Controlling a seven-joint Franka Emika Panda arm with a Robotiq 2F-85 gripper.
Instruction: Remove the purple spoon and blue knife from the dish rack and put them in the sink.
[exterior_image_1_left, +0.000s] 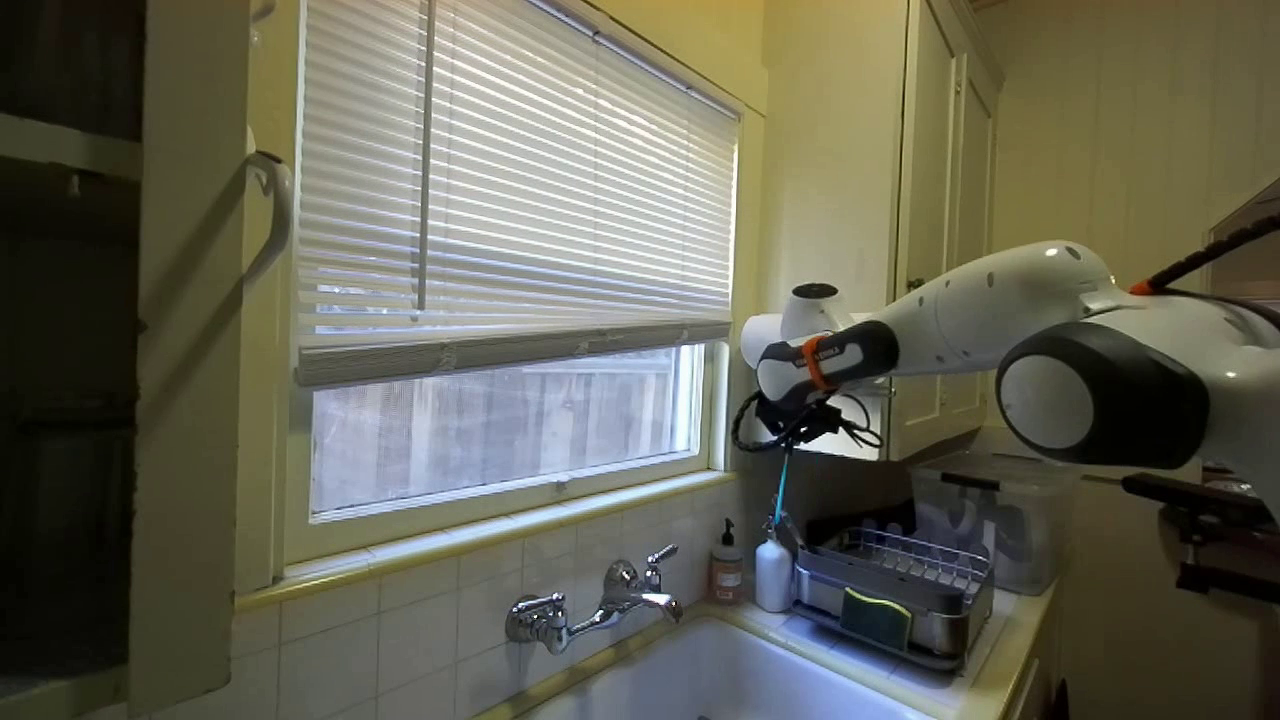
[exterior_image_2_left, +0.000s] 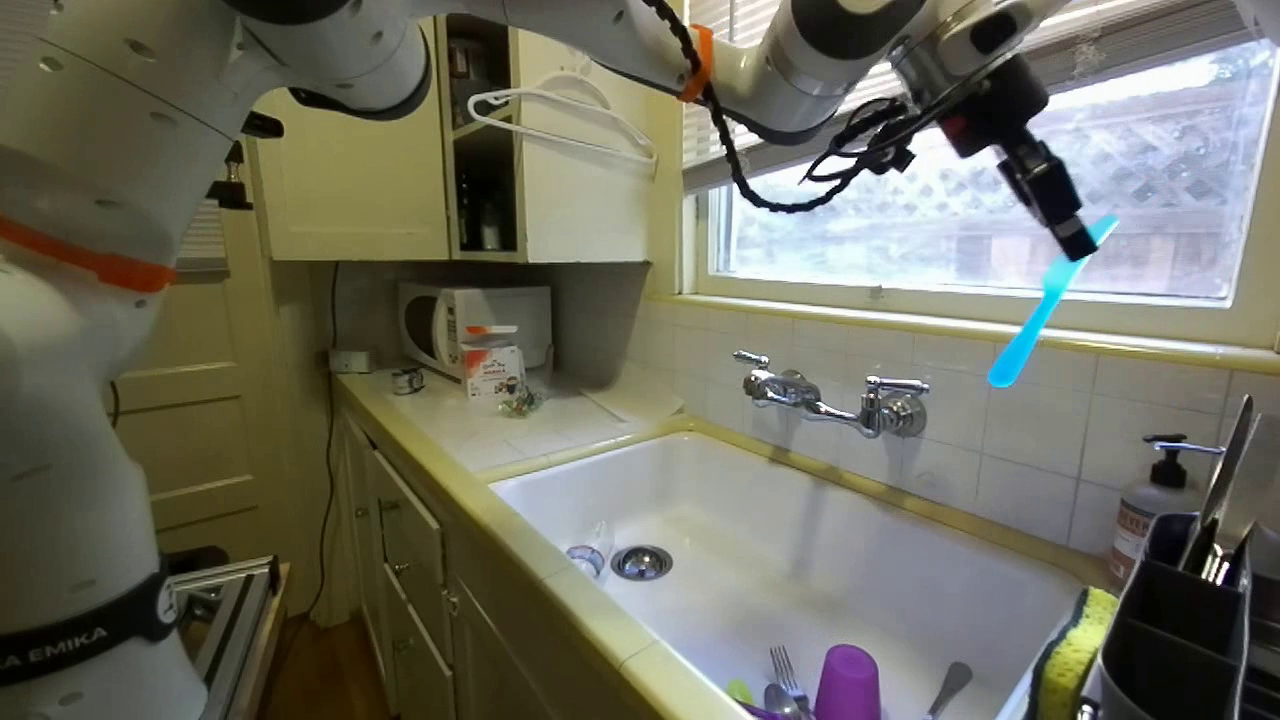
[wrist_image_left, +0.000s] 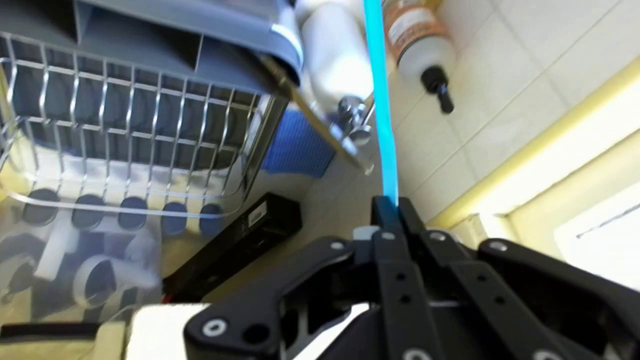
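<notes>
In both exterior views, the silvery-grey metal wire dish rack (exterior_image_1_left: 898, 576) stands right of the cream-white rounded sink (exterior_image_1_left: 745, 672). A purple round cup (exterior_image_2_left: 848, 684) sits in the sink.

The bright blue knife (exterior_image_2_left: 1042, 305) is gripped aloft in the fingers (wrist_image_left: 416, 227), slanting with its broad, rounded end downward, near the silvery wire dish rack (exterior_image_1_left: 890, 572), which carries a grey divided utensil holder (wrist_image_left: 135, 37) just beside the white sink (exterior_image_2_left: 820, 550).

blue knife (wrist_image_left: 382, 100) cropped in wrist view, sink (exterior_image_1_left: 760, 670) cropped below
</notes>
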